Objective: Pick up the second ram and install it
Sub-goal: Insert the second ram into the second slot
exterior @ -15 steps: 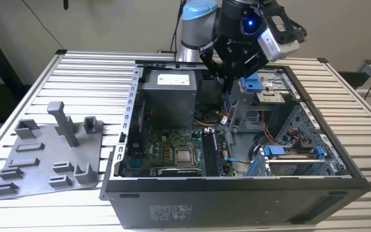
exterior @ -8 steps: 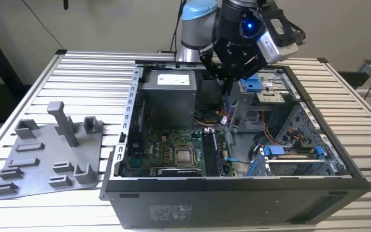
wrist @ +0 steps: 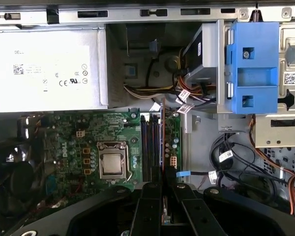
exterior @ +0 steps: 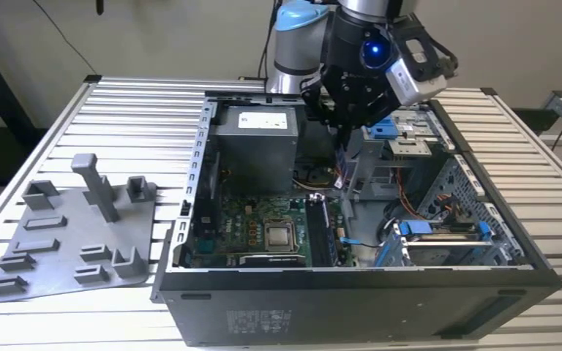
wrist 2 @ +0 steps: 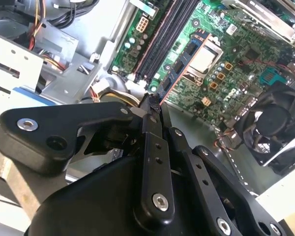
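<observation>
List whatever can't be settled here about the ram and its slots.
- Height above the board: in the first wrist view the second ram is seen edge-on beside the memory slots, so the gap cannot be judged.
- Held end: in the second wrist view the gripper covers it.
- Slot contents: too dark and small in both wrist views to tell whether a stick is already seated.

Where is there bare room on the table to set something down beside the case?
The slatted table is bare between the grey tray and the open computer case, and behind the tray toward the far edge. Inside the case it is crowded: motherboard, cables, and the gripper above.
</observation>
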Controlling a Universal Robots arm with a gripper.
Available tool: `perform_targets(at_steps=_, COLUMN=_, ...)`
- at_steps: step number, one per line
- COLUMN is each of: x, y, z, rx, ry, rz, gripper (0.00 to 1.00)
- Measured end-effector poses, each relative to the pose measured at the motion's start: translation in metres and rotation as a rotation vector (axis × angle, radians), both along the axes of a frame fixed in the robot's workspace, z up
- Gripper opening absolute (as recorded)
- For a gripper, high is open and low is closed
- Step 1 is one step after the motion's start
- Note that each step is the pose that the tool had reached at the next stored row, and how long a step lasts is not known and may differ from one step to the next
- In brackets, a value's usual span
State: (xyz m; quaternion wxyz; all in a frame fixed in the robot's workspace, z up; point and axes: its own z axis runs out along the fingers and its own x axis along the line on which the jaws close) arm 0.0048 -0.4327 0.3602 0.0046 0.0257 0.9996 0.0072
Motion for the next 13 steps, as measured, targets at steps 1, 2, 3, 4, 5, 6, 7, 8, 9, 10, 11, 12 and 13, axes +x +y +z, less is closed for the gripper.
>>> perform_targets(at_steps=1, x=-0.0001, y=0.0, z=-0.0018, rx=-0.0003, ry=-0.0001, rz=0.0, gripper=0.14)
perform_targets(at_steps=2, x=-0.0001, y=0.0, z=-0.0036, rx=-0.0009, ry=-0.0001, rz=0.0, gripper=0.14)
perform_targets(at_steps=3, x=0.0, y=0.0, z=-0.0054, rx=-0.0013, ry=0.0, rz=0.0, gripper=0.14)
perform_targets(at_steps=4, x=0.0, y=0.0, z=-0.0071, rx=-0.0038, ry=-0.0001, rz=0.0, gripper=0.14)
perform_targets(at_steps=5, x=0.0, y=0.0, z=-0.0086, rx=-0.0048, ry=0.0, rz=0.0, gripper=0.14)
perform_targets(at_steps=6, x=0.0, y=-0.0002, z=-0.0096, rx=-0.0049, ry=-0.0002, rz=0.0, gripper=0.14)
perform_targets(at_steps=7, x=0.0, y=-0.0006, z=-0.0101, rx=-0.0051, ry=-0.0002, rz=0.0, gripper=0.14)
perform_targets(at_steps=8, x=-0.0001, y=-0.001, z=-0.0109, rx=-0.0054, ry=-0.0002, rz=0.0, gripper=0.14)
perform_targets(at_steps=9, x=0.0, y=-0.0015, z=-0.0121, rx=-0.0056, ry=-0.0002, rz=0.001, gripper=0.14)
perform_targets(at_steps=10, x=0.0, y=-0.0029, z=-0.0133, rx=-0.0059, ry=-0.0002, rz=0.002, gripper=0.14)
perform_targets(at_steps=11, x=0.0, y=-0.0055, z=-0.0144, rx=-0.0058, ry=0.0001, rz=0.003, gripper=0.14)
perform_targets(at_steps=12, x=-0.0001, y=-0.0084, z=-0.0159, rx=-0.005, ry=0.0009, rz=0.005, gripper=0.14)
perform_targets(at_steps=13, x=-0.0001, y=-0.0104, z=-0.0175, rx=-0.0046, ry=0.002, rz=0.007, gripper=0.14)
